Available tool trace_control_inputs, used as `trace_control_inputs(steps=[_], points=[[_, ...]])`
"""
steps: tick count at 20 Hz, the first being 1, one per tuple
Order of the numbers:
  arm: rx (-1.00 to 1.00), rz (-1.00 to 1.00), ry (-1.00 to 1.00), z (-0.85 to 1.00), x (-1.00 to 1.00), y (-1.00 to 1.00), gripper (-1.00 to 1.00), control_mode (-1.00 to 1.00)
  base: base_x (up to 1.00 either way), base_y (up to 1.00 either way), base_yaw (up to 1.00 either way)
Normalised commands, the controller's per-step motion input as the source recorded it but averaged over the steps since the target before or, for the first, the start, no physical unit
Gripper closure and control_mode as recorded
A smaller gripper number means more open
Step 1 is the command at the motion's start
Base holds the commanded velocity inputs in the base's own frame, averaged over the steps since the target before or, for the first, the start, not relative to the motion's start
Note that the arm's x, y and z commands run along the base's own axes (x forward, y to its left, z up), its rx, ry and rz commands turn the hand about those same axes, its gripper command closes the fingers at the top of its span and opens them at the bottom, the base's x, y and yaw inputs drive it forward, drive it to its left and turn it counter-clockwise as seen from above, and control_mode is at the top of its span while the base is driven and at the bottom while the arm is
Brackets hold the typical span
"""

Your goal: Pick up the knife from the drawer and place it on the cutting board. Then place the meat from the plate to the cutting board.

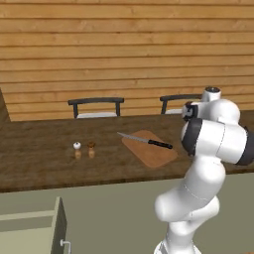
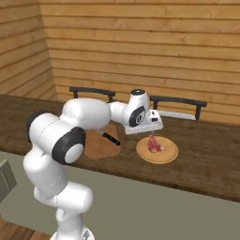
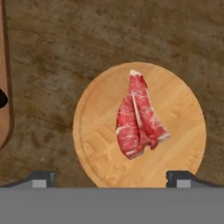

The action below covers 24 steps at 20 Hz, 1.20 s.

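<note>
The round tan-orange plate (image 3: 94, 140) serves as the landmark on the dark wooden counter (image 1: 39, 154). On its middle lies the small pinkish-red raw meat piece with white streaks (image 3: 139, 116), untouched. The arm's two-finger gripper (image 3: 111, 177) hangs above the plate, looking straight down on it, with its jaws spread wide and nothing between them; the two dark tips straddle the near part of the plate, one toward each side of the meat. Beside the plate, toward the arm's left, rests the light-brown rectangular wooden cutting board (image 1: 151, 151), and across it lies the slim knife with silver blade and black handle (image 1: 146, 141), so the first half of the task looks done. The pale beige-green drawer (image 1: 32, 228) stands pulled out well below and away from the plate. The risk from here lies in the descent: the meat is thin, flat and irregular, so tips closing too high would likely slip over it, while tips driven too low could press on the plate and shove it. A loose pinch on one edge could also let the meat drop on the way to the board.
</note>
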Motion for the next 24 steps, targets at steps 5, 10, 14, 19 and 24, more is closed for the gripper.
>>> trace_control_inputs(steps=[5, 10, 14, 19, 24], points=[[0.04, 0.00, 0.05, -0.29, 0.07, -0.41, -1.00, -1.00, 0.00, 0.00, 0.00], [0.01, 0.00, 0.07, -0.31, 0.35, 0.01, -1.00, -1.00, 0.00, 0.00, 0.00], [0.00, 0.00, 0.08, -0.30, 0.41, 0.17, -1.00, -1.00, 0.00, 0.00, 0.00], [0.00, 0.00, 0.01, -0.12, 0.35, -0.01, -1.00, -1.00, 0.00, 0.00, 0.00], [0.00, 0.00, 0.00, -0.36, 0.09, -0.03, -1.00, -1.00, 0.00, 0.00, 0.00]])
